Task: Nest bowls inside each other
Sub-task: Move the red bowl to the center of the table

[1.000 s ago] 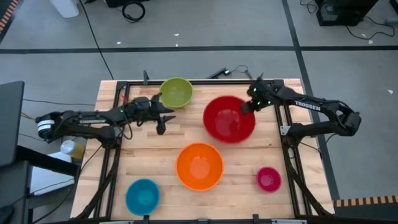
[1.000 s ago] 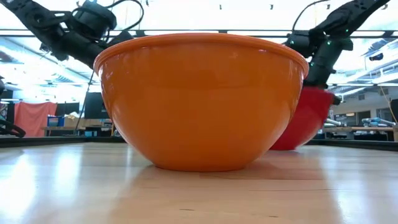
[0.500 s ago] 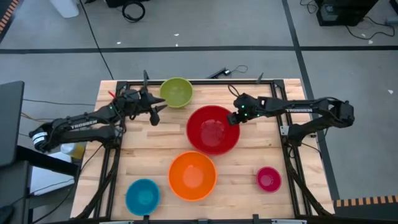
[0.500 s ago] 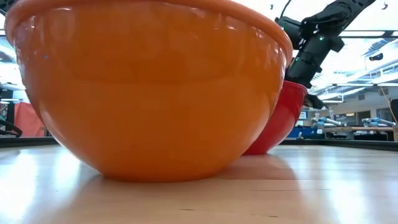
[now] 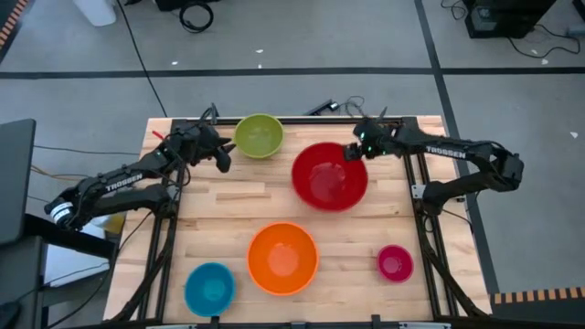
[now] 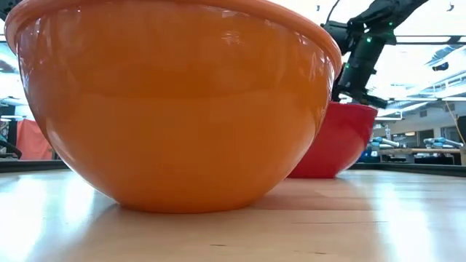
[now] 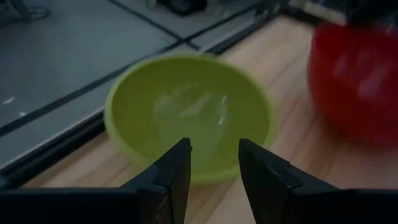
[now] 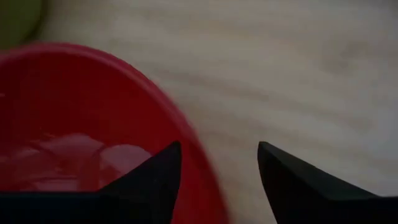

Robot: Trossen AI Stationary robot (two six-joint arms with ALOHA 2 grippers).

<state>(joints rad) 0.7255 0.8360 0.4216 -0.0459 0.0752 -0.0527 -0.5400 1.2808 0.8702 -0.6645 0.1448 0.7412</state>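
Five bowls rest on their bases on the wooden table. The green bowl is at the far edge, the red bowl to its right, the orange bowl nearer, the blue bowl at the near left and a small magenta bowl at the near right. My left gripper is open just left of the green bowl and points at its rim. My right gripper is open above the red bowl's far right rim, with one finger over the inside and one over the outside.
A black metal frame runs along the table's far edge and sides. The orange bowl fills most of the low view, with the red bowl behind it. There is bare wood between the red and magenta bowls.
My right gripper swung the red bowl toward the orange bowl, which slid toward the near edge. It then drew the red bowl back, set it down and let go, rising a little. My left gripper has gone toward the far edge and turned toward the green bowl.
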